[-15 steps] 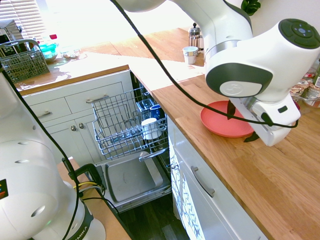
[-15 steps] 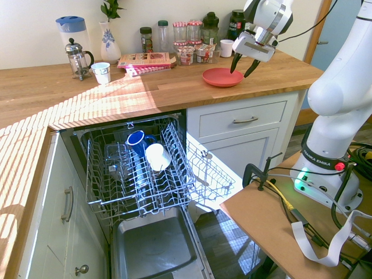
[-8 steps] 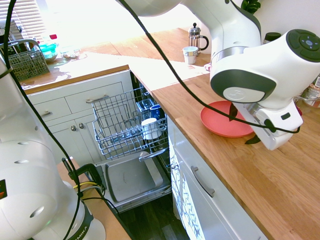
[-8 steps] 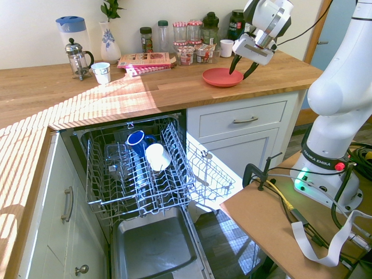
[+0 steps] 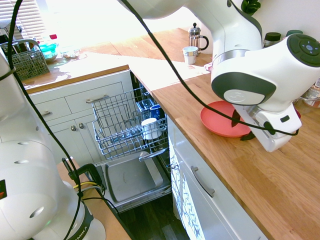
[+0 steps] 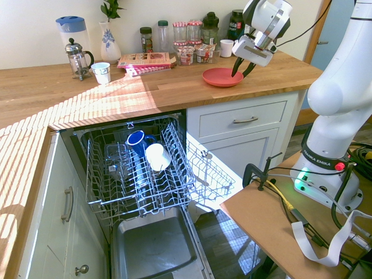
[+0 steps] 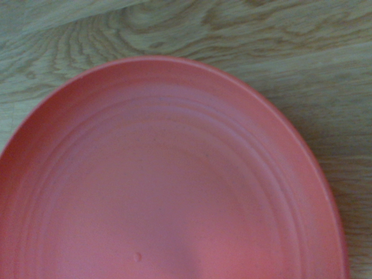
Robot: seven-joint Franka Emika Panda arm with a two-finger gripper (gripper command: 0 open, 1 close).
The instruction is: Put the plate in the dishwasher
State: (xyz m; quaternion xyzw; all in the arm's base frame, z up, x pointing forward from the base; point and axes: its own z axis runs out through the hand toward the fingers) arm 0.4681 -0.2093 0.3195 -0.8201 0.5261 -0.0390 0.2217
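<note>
**Reporter:** Lying flat on the wooden surface (image 6: 174, 87), the coral-red plate (image 5: 220, 119) sits close to the front edge, above a white drawer. Where is the tool?

**Photographer:** The tool (image 6: 242, 66) hangs over the plate's rim on the side nearest the arm, angled steeply downward. Its two dark fingers (image 5: 235, 118) straddle that edge with a gap between them: one over the plate, one just outside the rim. They are not clamped on it; the plate rests on the wood.

**Reporter:** And from the wrist?

**Photographer:** The plate fills most of that view, faint concentric rings on its face, wood grain showing beyond the rim.

**Reporter:** The dishwasher?

**Photographer:** The dishwasher (image 6: 139, 232) stands open below the surface, well apart from the plate, its door down and the grey wire rack (image 6: 136, 168) pulled out. A blue mug (image 6: 136, 141) and a white cup (image 6: 157, 156) sit in the rack.

**Reporter:** Anything else up top?

**Photographer:** A French press (image 6: 76, 58) and a small white cup (image 6: 101, 72) stand toward the far end, with a row of jars (image 6: 189, 43) along the wall behind the plate.
</note>
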